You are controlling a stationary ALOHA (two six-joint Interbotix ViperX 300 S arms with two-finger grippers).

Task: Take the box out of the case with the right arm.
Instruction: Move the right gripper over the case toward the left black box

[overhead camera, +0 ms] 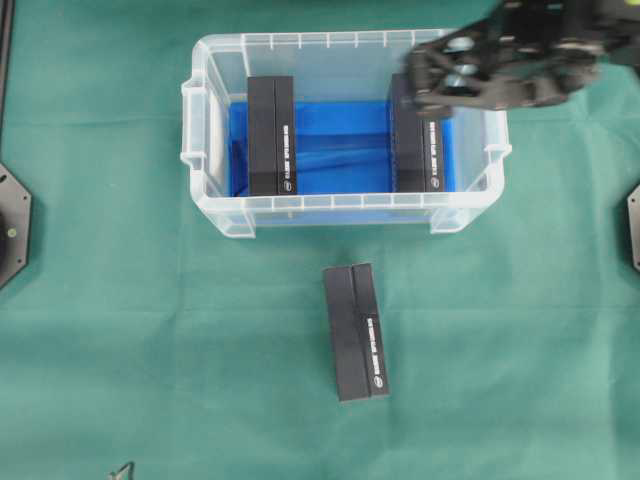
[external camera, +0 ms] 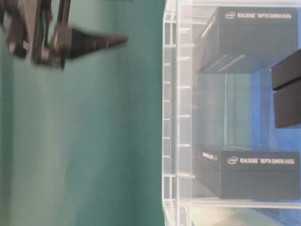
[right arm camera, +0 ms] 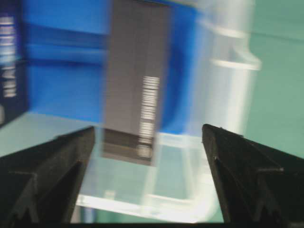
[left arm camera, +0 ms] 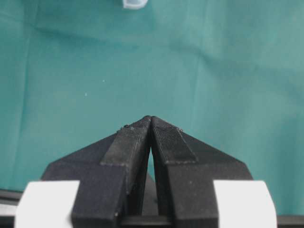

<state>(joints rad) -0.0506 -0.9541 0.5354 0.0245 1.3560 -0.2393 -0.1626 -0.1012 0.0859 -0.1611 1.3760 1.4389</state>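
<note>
The case [overhead camera: 210, 120] is a clear tub with a blue bottom, at the top middle of the overhead view. Two black boxes stand in it, one at the left [overhead camera: 271, 135] and one at the right [overhead camera: 422, 160]. My right gripper [overhead camera: 417, 85] hovers open over the right box's far end, above the case's right rim. The blurred right wrist view shows that box [right arm camera: 135, 85] ahead between the wide-apart fingers of the right gripper [right arm camera: 148, 127], which hold nothing. My left gripper [left arm camera: 151, 117] is shut and empty over green cloth.
A third black box [overhead camera: 357, 332] lies on the green cloth in front of the case. Dark arm mounts sit at the left edge [overhead camera: 10, 220] and right edge [overhead camera: 634, 225]. The table-level view shows a blurred right finger [external camera: 89, 42] outside the case wall [external camera: 170, 117].
</note>
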